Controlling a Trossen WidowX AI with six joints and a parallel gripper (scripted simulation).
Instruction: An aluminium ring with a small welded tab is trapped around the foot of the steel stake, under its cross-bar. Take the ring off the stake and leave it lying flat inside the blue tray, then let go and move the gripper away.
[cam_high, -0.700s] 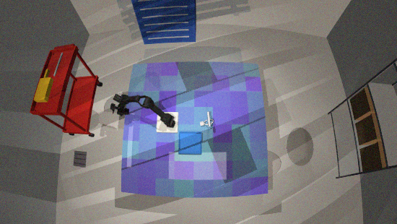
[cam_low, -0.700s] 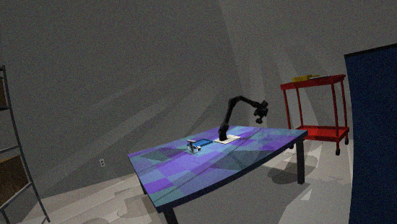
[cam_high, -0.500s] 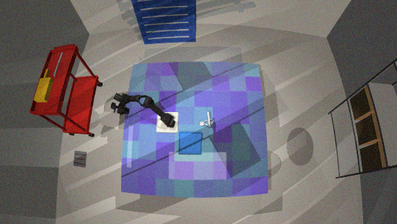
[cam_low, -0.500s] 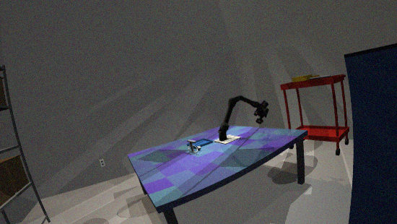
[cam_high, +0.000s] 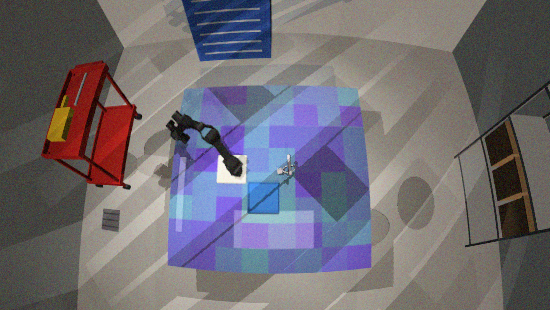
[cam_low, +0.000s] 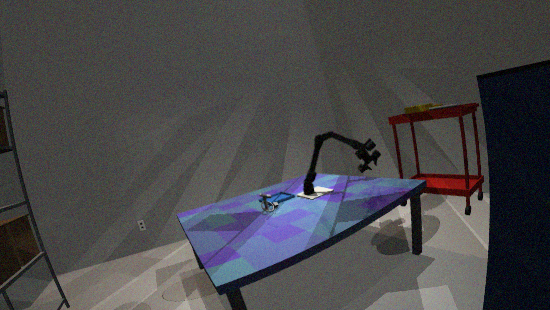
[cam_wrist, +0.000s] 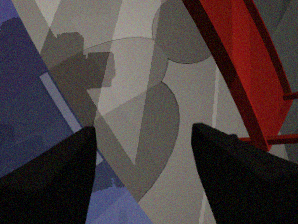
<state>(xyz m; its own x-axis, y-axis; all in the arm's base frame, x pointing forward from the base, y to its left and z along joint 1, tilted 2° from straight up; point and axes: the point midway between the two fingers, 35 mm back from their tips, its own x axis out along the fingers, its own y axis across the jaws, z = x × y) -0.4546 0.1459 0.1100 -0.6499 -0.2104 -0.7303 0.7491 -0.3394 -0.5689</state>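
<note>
The steel stake (cam_high: 288, 159) (cam_low: 265, 198) stands near the middle of the table, with its cross-bar near the top. The pale metal ring (cam_low: 274, 206) shows low around the foot of the stake; its tab and exact tilt are too small to tell. The blue tray (cam_high: 263, 198) (cam_low: 283, 195) lies beside the stake, with nothing visible in it. My gripper (cam_high: 175, 131) (cam_low: 370, 164) (cam_wrist: 144, 135) is partly open and empty, high above the table's edge on the trolley side, far from the stake and tray. Only floor and table edge show between its fingers in the wrist view.
The arm stands on a white base plate (cam_high: 223, 176) (cam_low: 323, 192) near the tray. A red trolley (cam_high: 114, 145) (cam_low: 442, 185) (cam_wrist: 225, 52) stands on the floor beyond the table's edge. A blue cabinet (cam_high: 232, 37) and a shelf rack (cam_high: 515, 160) stand away from the table.
</note>
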